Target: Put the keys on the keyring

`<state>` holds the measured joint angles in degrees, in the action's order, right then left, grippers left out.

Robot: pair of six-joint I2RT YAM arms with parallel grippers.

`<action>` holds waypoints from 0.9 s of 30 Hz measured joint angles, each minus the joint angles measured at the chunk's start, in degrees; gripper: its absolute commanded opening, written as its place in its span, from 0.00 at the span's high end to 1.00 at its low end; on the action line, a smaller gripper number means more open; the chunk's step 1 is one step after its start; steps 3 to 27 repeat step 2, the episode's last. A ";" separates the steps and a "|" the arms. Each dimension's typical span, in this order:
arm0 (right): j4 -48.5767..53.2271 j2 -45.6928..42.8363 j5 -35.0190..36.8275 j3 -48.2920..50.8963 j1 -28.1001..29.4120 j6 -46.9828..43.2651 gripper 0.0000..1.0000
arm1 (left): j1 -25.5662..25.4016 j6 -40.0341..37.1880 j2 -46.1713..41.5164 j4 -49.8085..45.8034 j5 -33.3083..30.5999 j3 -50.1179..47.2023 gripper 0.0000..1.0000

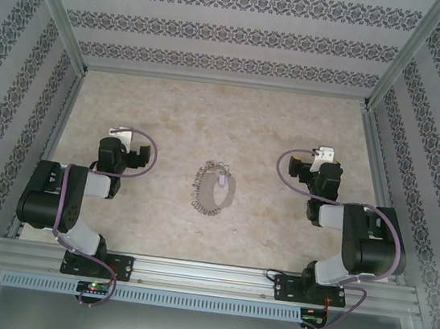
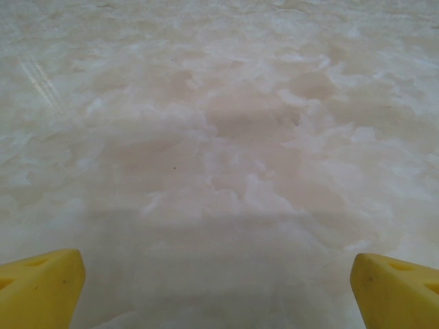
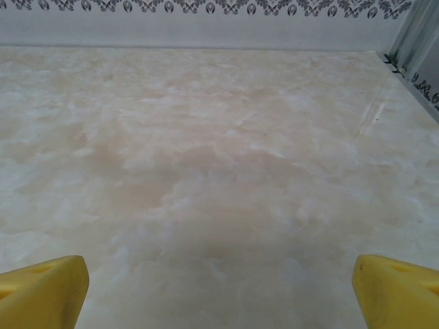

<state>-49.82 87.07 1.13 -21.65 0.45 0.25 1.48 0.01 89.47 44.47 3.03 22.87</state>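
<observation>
Marbled bench [image 1: 178, 110], patterned walls [image 1: 238, 29] around. We see the keyring [image 1: 213, 188] lying mid-bench between both arms, its keys [image 1: 200, 188] too small to tell apart. Left claw [image 2: 219, 288] and right claw [image 3: 219, 291] both released, fingertips cropped by frame edges.

No readable text, label, brand, number or sign anywhere.

one keyring [image 1: 199, 188], two arms: left arm [image 1: 61, 202], right arm [image 1: 368, 242].
</observation>
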 measured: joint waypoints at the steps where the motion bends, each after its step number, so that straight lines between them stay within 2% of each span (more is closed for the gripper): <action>1: 0.11 0.00 -0.13 0.00 0.04 0.00 0.02 | 0.00 0.00 0.00 0.00 0.00 0.00 0.00; 27: 0.24 0.00 -0.20 0.00 0.07 0.00 0.02 | 0.00 0.00 0.00 0.00 -0.02 0.00 0.00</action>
